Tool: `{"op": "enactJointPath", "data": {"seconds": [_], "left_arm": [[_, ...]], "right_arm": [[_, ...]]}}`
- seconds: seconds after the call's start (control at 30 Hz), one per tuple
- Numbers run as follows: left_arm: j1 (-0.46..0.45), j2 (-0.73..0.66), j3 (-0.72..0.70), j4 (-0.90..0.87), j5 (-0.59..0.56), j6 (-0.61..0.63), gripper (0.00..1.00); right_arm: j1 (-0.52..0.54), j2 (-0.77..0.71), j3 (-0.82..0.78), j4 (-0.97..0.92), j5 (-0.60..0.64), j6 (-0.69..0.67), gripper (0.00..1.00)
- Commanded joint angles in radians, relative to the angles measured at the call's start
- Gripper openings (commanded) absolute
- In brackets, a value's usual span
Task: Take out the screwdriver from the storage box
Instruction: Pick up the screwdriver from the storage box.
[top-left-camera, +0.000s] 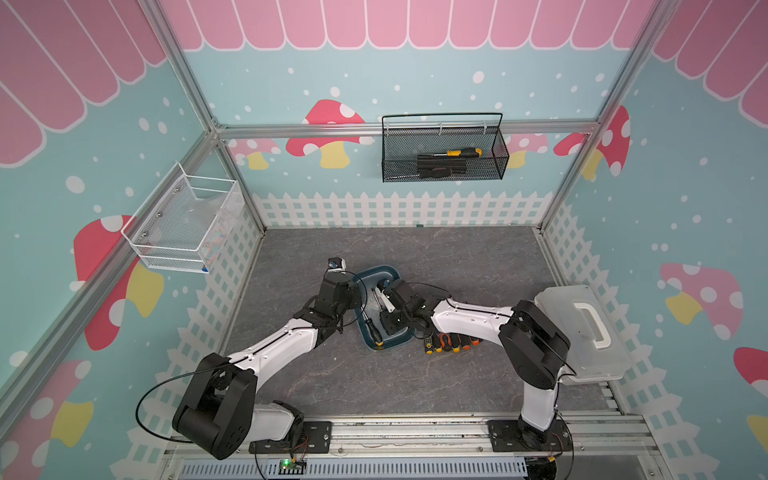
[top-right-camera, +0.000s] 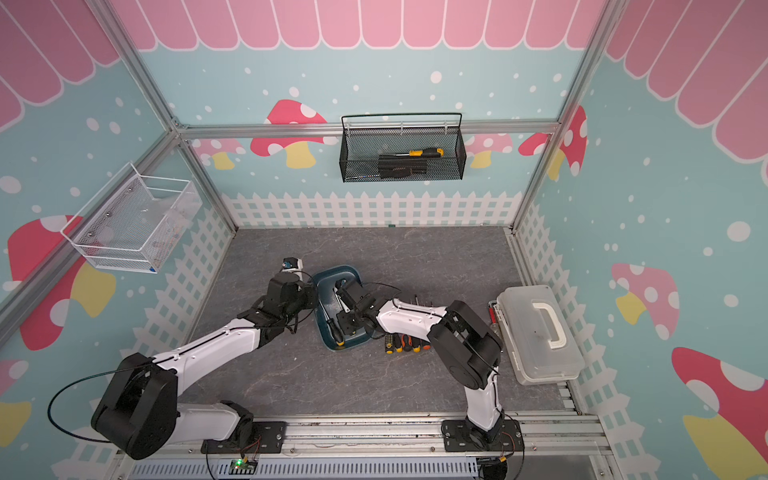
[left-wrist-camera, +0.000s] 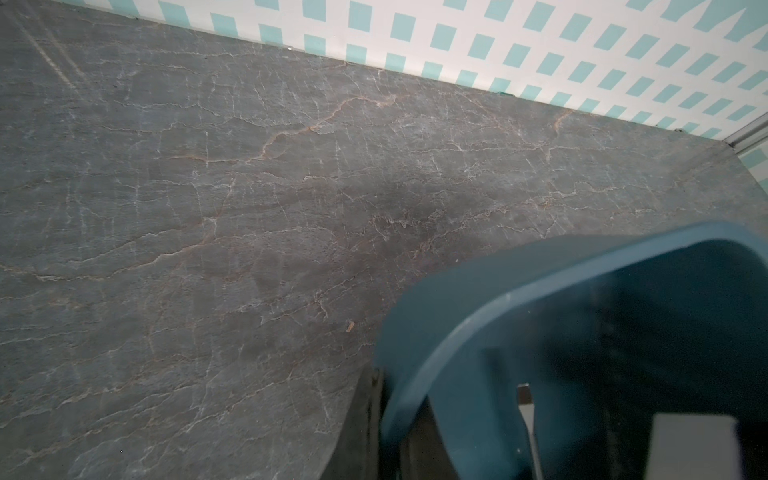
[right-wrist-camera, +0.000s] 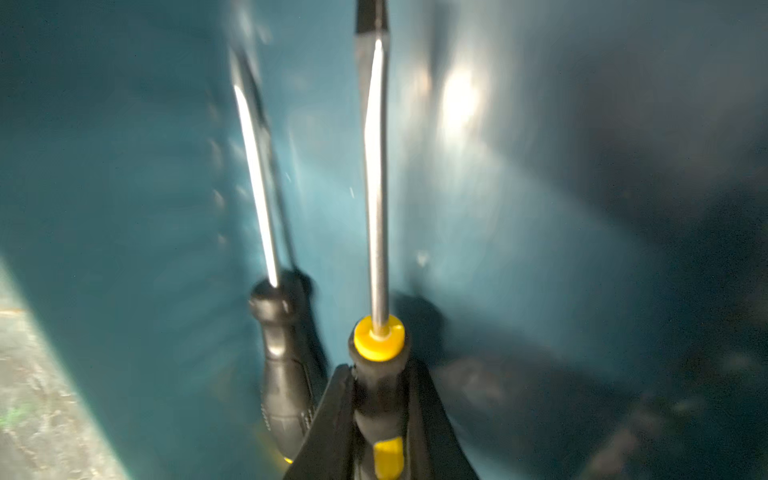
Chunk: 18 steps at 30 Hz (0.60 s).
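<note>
Pale teal walls (top-left-camera: 415, 83) carry white dots, red mushrooms and a pink scalloped border up top — a white picket fence (top-left-camera: 399, 210) runs along their base. Aluminium framing (top-left-camera: 257, 132) edges the corners. The floor (top-left-camera: 457, 257) is grey, veined pale. A black mesh basket (top-left-camera: 399, 162) hangs on the back wall, a white mesh basket (top-left-camera: 166, 224) on the left wall — light soft, even.

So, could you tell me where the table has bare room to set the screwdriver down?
Bare table lies between the storage box and the back fence wall, and between box and front rail. Crowded: the screwdriver row between box and whitish case.
</note>
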Motion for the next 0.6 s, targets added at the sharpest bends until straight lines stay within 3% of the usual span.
{"op": "enactJointPath", "data": {"seconds": [0.0, 0.3, 0.57], "left_arm": [[0.003, -0.002, 0.005, -0.023, 0.025, 0.013, 0.00], [0.004, -0.001, 0.015, -0.027, 0.025, 0.019, 0.00], [0.003, 0.002, 0.006, -0.015, 0.028, 0.017, 0.00]], "right_arm": [[-0.013, -0.071, -0.008, 0.055, -0.025, -0.007, 0.00], [-0.036, -0.185, -0.006, -0.067, -0.032, 0.012, 0.00], [-0.079, -0.393, -0.057, -0.262, 0.040, -0.060, 0.00]]}}
